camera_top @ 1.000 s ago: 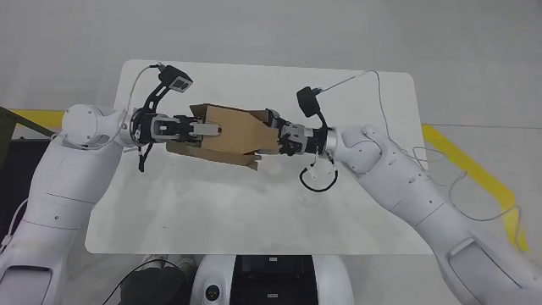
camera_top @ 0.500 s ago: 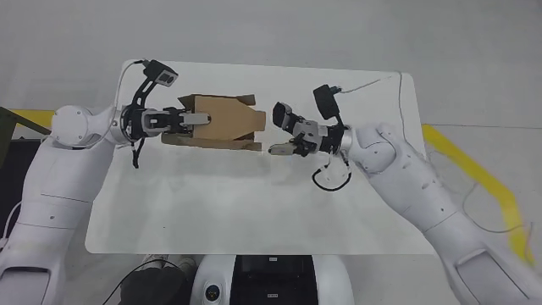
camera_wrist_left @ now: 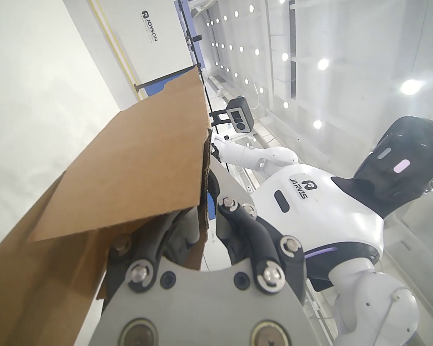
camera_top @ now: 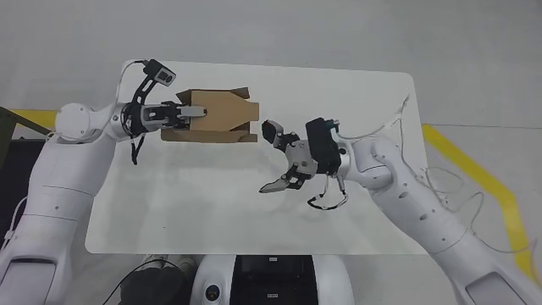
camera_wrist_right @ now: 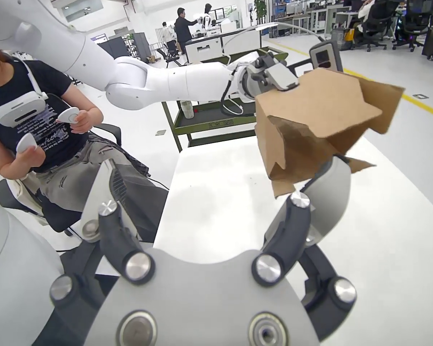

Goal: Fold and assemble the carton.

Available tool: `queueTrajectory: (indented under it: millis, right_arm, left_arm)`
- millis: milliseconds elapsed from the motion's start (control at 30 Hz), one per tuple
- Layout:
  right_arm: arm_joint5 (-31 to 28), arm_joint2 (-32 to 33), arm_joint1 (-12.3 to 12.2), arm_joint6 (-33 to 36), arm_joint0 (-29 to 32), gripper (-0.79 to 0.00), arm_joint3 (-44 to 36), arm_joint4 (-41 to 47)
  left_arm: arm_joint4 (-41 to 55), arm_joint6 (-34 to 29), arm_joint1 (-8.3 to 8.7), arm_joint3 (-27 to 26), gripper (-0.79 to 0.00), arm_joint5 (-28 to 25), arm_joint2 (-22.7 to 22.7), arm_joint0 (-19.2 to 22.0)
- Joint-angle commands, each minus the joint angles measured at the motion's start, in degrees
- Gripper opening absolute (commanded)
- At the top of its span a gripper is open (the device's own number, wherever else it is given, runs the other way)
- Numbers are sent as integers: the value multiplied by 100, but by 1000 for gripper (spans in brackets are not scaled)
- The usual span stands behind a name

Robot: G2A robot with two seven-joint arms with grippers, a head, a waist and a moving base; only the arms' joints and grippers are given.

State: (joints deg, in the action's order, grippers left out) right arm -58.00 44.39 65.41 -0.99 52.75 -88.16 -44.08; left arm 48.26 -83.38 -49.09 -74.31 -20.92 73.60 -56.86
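White table (camera_top: 212,203), shop floor behind. Carton (camera_top: 216,114) sits over the far-left part of the table, held at its left end by the left claw (camera_top: 196,112). In the left wrist view that claw (camera_wrist_left: 198,217) is clamped on one cardboard panel edge. From the right wrist view the carton (camera_wrist_right: 310,116) looks lifted off the surface.

Right claw (camera_top: 273,159) is just off the carton's right end, not touching, spread wide and holding nothing. Its wrist view shows mostly bare table between the fingers (camera_wrist_right: 110,181), with the open end up beyond the right-hand one.

Step, as I read it: body is roughly squared up and the end flaps on the right side are loose and splayed, not tucked. So this is the gap between shaping the body and closing that end.

Next move needs:
- left grip held steady as the anchor
- right claw brought in level with one loose flap
- flap pushed inward along its crease without crushing the wall
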Motion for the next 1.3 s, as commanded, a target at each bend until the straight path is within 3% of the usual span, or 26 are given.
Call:
queueTrajectory:
  millis: [0, 500, 900, 1267]
  right_arm:
    - [0, -101, -28, -283, -74, 0, 63, -182]
    - [0, -902, -133, -1490, -623, 0, 486, -722]
    - [0, -846, -372, -2164, -618, 0, 371, -1032]
    - [0, -1094, -377, -2591, -724, 0, 445, -765]
  left_arm:
    - [-58, -10, -24, -13, -785, 11, -81, 43]
    - [-236, 83, -150, 107, -785, -47, -303, 263]
    - [-486, 267, -190, 176, -785, -86, -302, 261]
    - [-642, 391, -221, 135, -785, -136, -273, 247]
